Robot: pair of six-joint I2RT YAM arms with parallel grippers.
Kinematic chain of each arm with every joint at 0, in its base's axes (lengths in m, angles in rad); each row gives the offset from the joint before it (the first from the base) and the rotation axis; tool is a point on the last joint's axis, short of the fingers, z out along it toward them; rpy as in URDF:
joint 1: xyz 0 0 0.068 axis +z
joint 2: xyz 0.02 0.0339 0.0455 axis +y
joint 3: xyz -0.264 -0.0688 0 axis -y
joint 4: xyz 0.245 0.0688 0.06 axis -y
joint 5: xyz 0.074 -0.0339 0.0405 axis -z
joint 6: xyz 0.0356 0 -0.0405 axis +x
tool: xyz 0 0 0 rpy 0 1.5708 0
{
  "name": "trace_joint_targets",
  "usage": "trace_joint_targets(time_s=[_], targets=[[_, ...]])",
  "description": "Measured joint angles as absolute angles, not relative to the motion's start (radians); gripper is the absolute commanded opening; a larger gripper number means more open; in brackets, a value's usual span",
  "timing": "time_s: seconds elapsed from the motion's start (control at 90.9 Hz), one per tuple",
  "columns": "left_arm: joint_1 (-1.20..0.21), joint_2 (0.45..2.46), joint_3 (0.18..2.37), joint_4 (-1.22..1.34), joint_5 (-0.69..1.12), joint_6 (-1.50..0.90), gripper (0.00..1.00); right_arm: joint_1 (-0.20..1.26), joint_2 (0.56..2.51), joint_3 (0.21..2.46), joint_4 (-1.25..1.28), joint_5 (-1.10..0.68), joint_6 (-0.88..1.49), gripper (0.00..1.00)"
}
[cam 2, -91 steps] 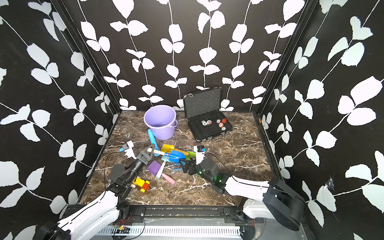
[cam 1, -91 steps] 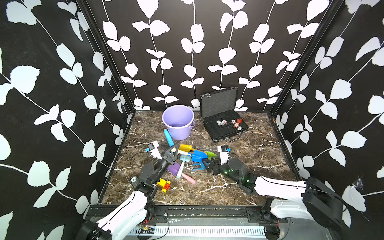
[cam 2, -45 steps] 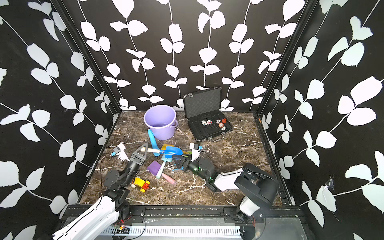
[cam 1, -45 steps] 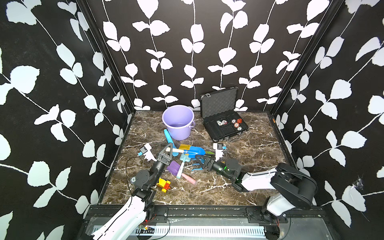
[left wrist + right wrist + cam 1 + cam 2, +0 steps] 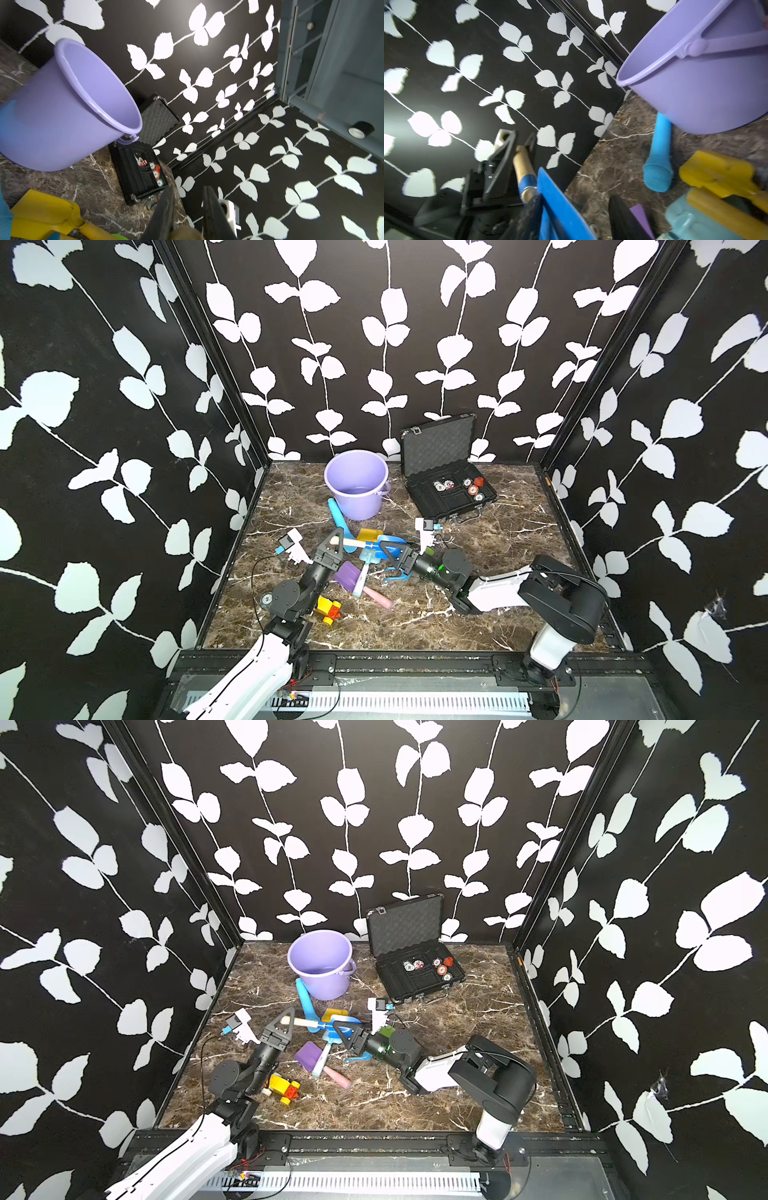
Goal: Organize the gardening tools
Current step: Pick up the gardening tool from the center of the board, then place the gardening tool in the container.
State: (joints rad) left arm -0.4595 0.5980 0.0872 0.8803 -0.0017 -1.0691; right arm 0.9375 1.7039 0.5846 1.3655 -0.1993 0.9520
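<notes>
Nothing is sorted yet: purple bucket (image 5: 358, 502) is left empty, tools (image 5: 348, 576) heaped near it. Blue trowel (image 5: 562, 209) is pinched by left gripper (image 5: 334, 537); right gripper (image 5: 387, 555) is set round its blade, grip unclear.

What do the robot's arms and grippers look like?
The left arm and right arm have white shells and black round joints. The left gripper and right gripper have black triangular fingers, each with a white camera mount behind. A black cable loops by the left arm; a green light glows on the right wrist.
</notes>
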Motion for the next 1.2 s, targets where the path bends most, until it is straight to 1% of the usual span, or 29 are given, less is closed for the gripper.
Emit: trace_joint_targets(time_s=[0.088, 0.099, 0.121, 0.132, 0.187, 0.209, 0.22, 0.253, 0.286, 0.308, 0.33, 0.352, 0.396, 0.561, 0.715, 0.814, 0.99, 1.199], targets=[[-0.451, 0.596, 0.087, 0.882, -0.036, -1.108, 0.0, 0.939, 1.698, 0.585, 1.41, -0.237, 0.96, 0.17], [-0.45, 0.596, 0.087, 0.883, -0.04, -1.11, 0.02, 0.94, 1.695, 0.586, 1.412, -0.24, 0.96, 0.16], [-0.448, 0.595, 0.087, 0.881, -0.05, -1.119, 0.09, 0.941, 1.692, 0.586, 1.431, -0.256, 0.969, 0.13], [-0.447, 0.595, 0.086, 0.882, -0.052, -1.123, 0.14, 0.942, 1.688, 0.587, 1.435, -0.257, 0.965, 0.1], [-0.445, 0.594, 0.086, 0.883, -0.063, -1.139, 0.3, 0.946, 1.676, 0.591, 1.462, -0.286, 0.986, 0.03], [-0.445, 0.594, 0.086, 0.88, -0.068, -1.136, 0.43, 0.95, 1.67, 0.591, 1.473, -0.299, 0.993, 0.0], [-0.445, 0.594, 0.087, 0.878, -0.067, -1.136, 0.47, 0.95, 1.667, 0.593, 1.48, -0.299, 0.985, 0.0], [-0.445, 0.594, 0.086, 0.873, -0.06, -1.115, 0.66, 0.955, 1.652, 0.595, 1.46, -0.288, 0.969, 0.0], [-0.45, 0.594, 0.086, 0.865, -0.046, -1.1, 0.79, 0.955, 1.645, 0.597, 1.444, -0.276, 0.959, 0.0], [-0.453, 0.594, 0.086, 0.857, -0.038, -1.089, 0.84, 0.952, 1.641, 0.598, 1.423, -0.262, 0.949, 0.0], [-0.456, 0.594, 0.086, 0.853, -0.032, -1.079, 0.93, 0.947, 1.636, 0.599, 1.406, -0.254, 0.944, 0.0], [-0.458, 0.594, 0.086, 0.843, -0.025, -1.072, 0.97, 0.944, 1.628, 0.599, 1.377, -0.244, 0.937, 0.0], [-0.459, 0.592, 0.086, 0.823, -0.015, -1.06, 0.99, 0.939, 1.601, 0.601, 1.309, -0.222, 0.912, 0.0], [-0.46, 0.549, 0.086, 0.742, -0.009, -1.018, 0.99, 0.934, 1.444, 0.656, 0.975, -0.144, 0.801, 0.0], [-0.459, 0.466, 0.086, 0.627, -0.031, -0.986, 0.99, 0.935, 1.296, 0.816, 0.604, -0.038, 0.649, 0.0], [-0.46, 0.4, 0.086, 0.553, -0.056, -0.97, 0.99, 0.934, 1.254, 0.938, 0.42, 0.027, 0.557, 0.0], [-0.46, 0.293, 0.086, 0.412, -0.107, -0.945, 0.99, 0.934, 1.29, 1.167, 0.165, 0.118, 0.41, 0.0], [-0.46, 0.225, 0.087, 0.289, -0.139, -0.91, 0.99, 0.934, 1.473, 1.479, -0.043, 0.182, 0.254, 0.0]])
